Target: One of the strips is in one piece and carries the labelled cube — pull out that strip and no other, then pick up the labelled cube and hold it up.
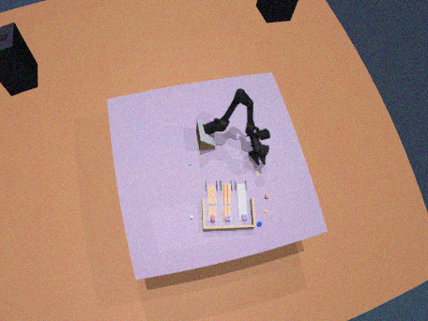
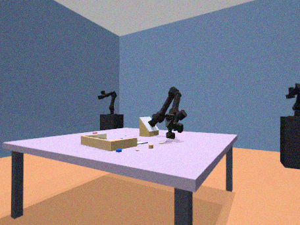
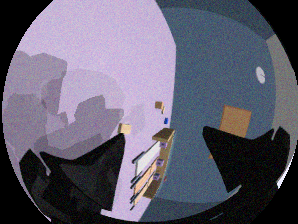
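Observation:
Three strips lie side by side in a wooden-walled tray (image 1: 228,228) (image 2: 110,145) (image 3: 150,194). The white strip (image 1: 241,199) (image 3: 148,159) looks unbroken and bears a purple cube (image 1: 244,217) (image 3: 163,144). The red-striped strip (image 1: 226,193) shows a gap across it and bears another purple cube (image 1: 228,218) (image 3: 159,162). The patterned orange strip (image 1: 211,194) also has a gap; its cube (image 1: 213,218) looks pinkish red in the top view. Any labels are too small to read. My gripper (image 1: 260,162) (image 2: 170,135) (image 3: 165,135) is open and empty, above the table away from the strips' near ends.
A wedge-shaped block (image 1: 206,139) (image 2: 147,128) stands by the arm's base. Beside the tray lie a blue disc (image 1: 259,224) (image 2: 118,150) (image 3: 166,121), a small brown cube (image 1: 267,196) (image 2: 150,146) (image 3: 159,105) and small tan pieces. One tan piece (image 1: 257,174) lies near the gripper.

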Controlling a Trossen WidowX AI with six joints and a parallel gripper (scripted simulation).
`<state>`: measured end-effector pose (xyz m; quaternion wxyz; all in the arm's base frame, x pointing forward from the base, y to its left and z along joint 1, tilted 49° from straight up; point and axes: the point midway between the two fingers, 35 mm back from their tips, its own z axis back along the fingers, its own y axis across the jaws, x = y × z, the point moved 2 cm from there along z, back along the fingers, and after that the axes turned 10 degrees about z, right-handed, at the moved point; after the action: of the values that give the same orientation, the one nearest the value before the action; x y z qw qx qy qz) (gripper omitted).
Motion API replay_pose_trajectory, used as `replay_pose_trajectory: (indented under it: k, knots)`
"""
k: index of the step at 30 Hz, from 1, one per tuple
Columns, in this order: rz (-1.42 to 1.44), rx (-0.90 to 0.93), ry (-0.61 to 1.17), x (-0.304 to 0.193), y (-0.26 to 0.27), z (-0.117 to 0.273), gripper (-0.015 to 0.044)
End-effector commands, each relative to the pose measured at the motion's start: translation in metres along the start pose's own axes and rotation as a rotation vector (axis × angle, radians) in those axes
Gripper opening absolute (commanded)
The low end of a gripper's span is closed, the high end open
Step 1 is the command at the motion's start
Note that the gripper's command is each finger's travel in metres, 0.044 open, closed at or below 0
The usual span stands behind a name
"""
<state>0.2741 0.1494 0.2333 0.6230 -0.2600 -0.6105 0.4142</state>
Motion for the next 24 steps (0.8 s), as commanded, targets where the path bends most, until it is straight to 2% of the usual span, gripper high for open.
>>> replay_pose_trajectory:
  k: [1,13,18,24]
  knots:
    - [-0.005,0.002,0.001,-0.001,0.000,-0.001,0.0400]
    - [-0.447,0.163,0.135,-0.113,-0.012,-0.047,0.0400]
    - [-0.708,0.207,0.193,-0.166,-0.020,-0.046,0.0400]
    - [-1.061,0.227,0.234,-0.227,-0.033,-0.027,0.0400]
